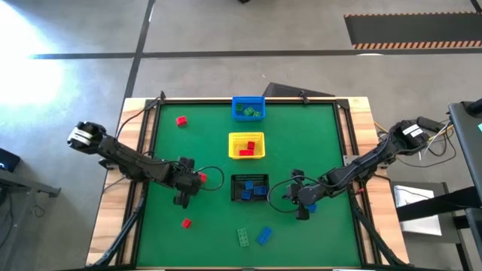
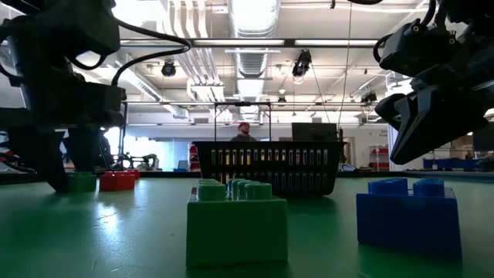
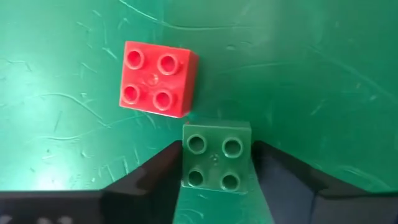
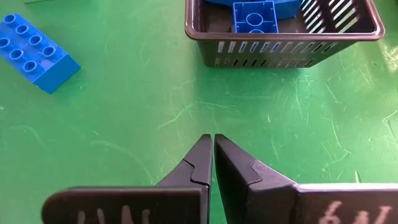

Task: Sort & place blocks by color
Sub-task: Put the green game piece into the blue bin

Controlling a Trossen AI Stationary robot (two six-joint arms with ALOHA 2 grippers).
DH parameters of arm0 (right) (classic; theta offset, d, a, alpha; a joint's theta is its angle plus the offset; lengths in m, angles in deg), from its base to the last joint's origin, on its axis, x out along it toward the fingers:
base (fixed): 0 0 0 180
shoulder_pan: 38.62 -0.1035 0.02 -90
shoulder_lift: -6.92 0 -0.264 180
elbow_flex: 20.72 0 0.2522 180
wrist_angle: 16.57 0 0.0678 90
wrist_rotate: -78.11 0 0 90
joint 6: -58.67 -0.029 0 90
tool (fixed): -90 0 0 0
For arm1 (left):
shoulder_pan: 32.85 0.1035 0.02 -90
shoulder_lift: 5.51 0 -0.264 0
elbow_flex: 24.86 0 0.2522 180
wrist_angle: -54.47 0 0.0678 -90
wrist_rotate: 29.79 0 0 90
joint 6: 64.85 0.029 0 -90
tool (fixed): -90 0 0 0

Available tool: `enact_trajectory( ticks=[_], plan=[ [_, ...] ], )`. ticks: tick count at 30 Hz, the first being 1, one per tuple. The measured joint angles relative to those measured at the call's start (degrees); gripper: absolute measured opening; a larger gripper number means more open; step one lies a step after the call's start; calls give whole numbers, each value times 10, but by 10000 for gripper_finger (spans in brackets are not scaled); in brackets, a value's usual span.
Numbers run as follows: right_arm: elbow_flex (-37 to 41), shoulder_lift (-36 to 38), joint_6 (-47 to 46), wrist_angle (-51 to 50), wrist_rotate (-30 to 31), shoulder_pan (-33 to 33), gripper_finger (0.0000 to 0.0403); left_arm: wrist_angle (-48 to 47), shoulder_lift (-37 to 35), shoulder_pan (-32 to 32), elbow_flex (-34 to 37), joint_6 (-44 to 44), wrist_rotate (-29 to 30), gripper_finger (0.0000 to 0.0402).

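- Toward the left side of the bench, about midway between the far and near edges, the left gripper stands over a small green block, which sits squarely between its two fingers.
- The fingers flank the block on opposite sides, narrow and close to its walls; I cannot tell whether they have pinched it yet, and it seems to rest on the bench.
- The block is square with four studs, so no long axis matters; the fingers line up with two flat faces.
- A red block lies just beyond the green one, very close at one corner, outside the fingers.
- The right gripper waits near the black basket, fingers pressed together and holding nothing.
- By my reckoning, the green one belongs in the blue basket at the far edge, which already holds green.
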Motion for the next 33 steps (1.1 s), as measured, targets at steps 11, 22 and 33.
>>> enact_trajectory(
  ticks=[11,22,33],
  plan=[
    [0,0,0,1,0,0,9,12,-52,42,-30,12,10,121],
    [0,0,6,12,0,0,9,243,-39,297,-125,144,-64,121],
    [0,0,15,15,1,0,9,241,188,461,-335,167,-112,121]
  ],
)
